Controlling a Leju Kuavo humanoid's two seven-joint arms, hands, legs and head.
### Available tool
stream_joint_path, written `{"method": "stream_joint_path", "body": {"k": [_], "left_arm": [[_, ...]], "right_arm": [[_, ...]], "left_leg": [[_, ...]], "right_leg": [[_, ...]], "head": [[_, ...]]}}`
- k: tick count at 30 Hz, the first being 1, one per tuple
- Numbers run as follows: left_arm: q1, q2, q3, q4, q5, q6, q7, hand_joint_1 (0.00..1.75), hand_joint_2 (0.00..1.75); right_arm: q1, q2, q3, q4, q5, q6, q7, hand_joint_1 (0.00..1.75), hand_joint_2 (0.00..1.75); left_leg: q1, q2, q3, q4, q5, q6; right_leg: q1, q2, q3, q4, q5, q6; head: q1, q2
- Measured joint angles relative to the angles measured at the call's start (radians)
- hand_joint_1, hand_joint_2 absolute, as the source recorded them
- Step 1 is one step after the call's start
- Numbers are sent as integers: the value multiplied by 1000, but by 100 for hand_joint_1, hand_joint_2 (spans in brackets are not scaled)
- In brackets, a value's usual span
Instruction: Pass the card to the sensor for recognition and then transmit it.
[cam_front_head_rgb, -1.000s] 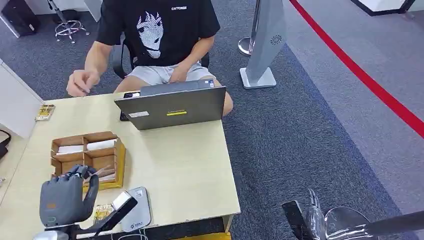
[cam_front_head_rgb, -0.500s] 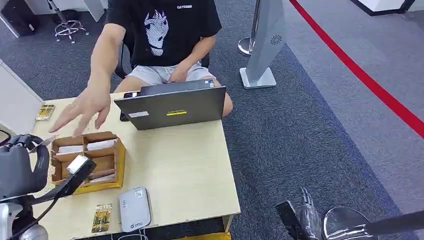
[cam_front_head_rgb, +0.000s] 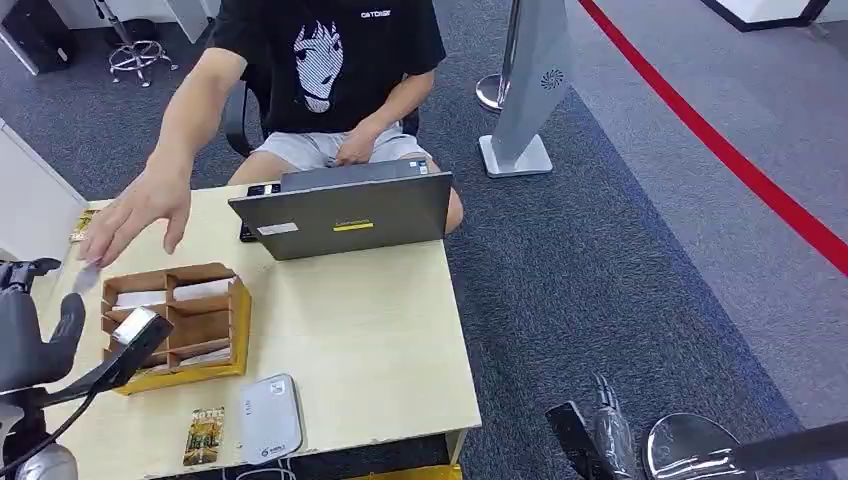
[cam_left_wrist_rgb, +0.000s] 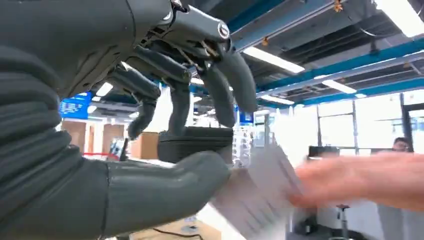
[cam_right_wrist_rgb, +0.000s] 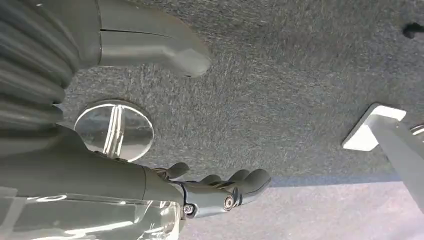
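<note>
A white card (cam_front_head_rgb: 85, 277), blurred in the left wrist view (cam_left_wrist_rgb: 260, 197), sits at a person's fingertips (cam_front_head_rgb: 95, 248) just beyond my left hand (cam_front_head_rgb: 35, 325). In the left wrist view my thumb (cam_left_wrist_rgb: 165, 192) and the darker fingers (cam_left_wrist_rgb: 225, 85) stand a little apart. The card lies just off the thumb tip, with the person's hand (cam_left_wrist_rgb: 365, 180) on its far end. The white sensor (cam_front_head_rgb: 270, 418) lies flat near the table's front edge. My right hand (cam_front_head_rgb: 610, 435) hangs beside the table over the carpet, fingers loosely bent (cam_right_wrist_rgb: 225, 187), holding nothing.
A wooden divided box (cam_front_head_rgb: 175, 315) with white cards stands between my left hand and the sensor. A printed hotel card (cam_front_head_rgb: 205, 435) lies left of the sensor. A grey laptop (cam_front_head_rgb: 345, 215) stands at the table's far side before the seated person. A stanchion base (cam_front_head_rgb: 515, 155) stands on the carpet.
My left hand rose from the sensor to the table's left side with the card. The person's arm reached out and its fingers now meet the card.
</note>
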Motion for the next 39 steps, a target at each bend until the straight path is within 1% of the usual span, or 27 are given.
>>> {"method": "stream_joint_path", "body": {"k": [6,9,13,16,18,21,23,25,28,31,33,34,35,39], "left_arm": [[29,-5,0,-26,41,13,-29,0,175],[60,-3,0,-56,58,12,-49,0,175],[144,-8,-5,-113,79,16,-61,0,175],[244,-7,-31,-152,64,17,-72,0,175],[315,4,-51,-162,35,18,-74,0,175],[425,48,-79,-162,34,-8,-66,0,175],[493,80,-87,-162,32,-8,-43,0,175],[537,100,-88,-162,7,-10,-15,0,175],[583,110,-88,-159,-49,-19,12,0,175],[600,107,-80,-150,-94,-6,17,0,175],[592,85,-54,-140,-96,13,-2,0,175],[580,59,-30,-131,-97,23,-24,0,175],[568,48,-10,-122,-97,27,-28,0,175],[537,22,55,-91,-98,42,-9,0,175]], "right_arm": [[0,0,0,0,-3,-4,0,0,175],[1,0,-1,0,-15,-13,2,0,175],[3,0,-8,-2,-33,-28,7,0,175],[6,0,-12,-11,-56,-40,12,0,175],[7,0,-16,-14,-60,-50,13,0,175],[9,0,-23,-16,-72,-60,8,0,175],[10,0,-31,-16,-75,-69,4,0,175],[11,0,-37,-16,-80,-71,-2,0,175],[12,1,-40,-17,-86,-73,-2,0,175],[13,1,-42,-18,-85,-74,-2,0,175],[13,2,-42,-18,-84,-74,4,0,175],[13,2,-41,-18,-84,-73,8,0,175],[13,2,-41,-18,-84,-72,10,0,175],[13,2,-36,-21,-84,-71,17,0,175]], "left_leg": [[0,0,0,0,0,0],[0,0,0,0,0,0],[0,1,0,0,-1,0],[0,2,0,0,-2,1],[0,3,0,0,-2,1],[0,5,0,0,-3,1],[0,6,0,0,-3,1],[0,5,0,0,-3,1],[0,5,0,0,-3,1],[0,5,0,0,-2,1],[0,5,0,0,-2,1],[0,5,0,0,-2,1],[0,5,0,0,-2,1],[0,5,0,0,-2,1]], "right_leg": [[0,0,0,0,0,0],[0,0,0,0,0,0],[0,1,-1,0,0,0],[0,2,-1,0,-1,1],[0,2,-2,-1,-1,1],[0,4,-3,-1,-1,1],[0,4,-3,-1,-1,1],[0,4,-3,-1,-1,1],[0,4,-3,0,-1,1],[0,3,-2,-1,-1,1],[0,3,-2,-1,-1,1],[0,3,-2,-1,-1,1],[0,3,-1,-1,-1,1],[0,4,-2,-1,0,1]], "head": [[0,0],[0,0],[0,0],[0,0],[0,0],[0,0],[-1,0],[0,0],[0,0],[0,0],[0,0],[0,0],[0,0],[0,0]]}}
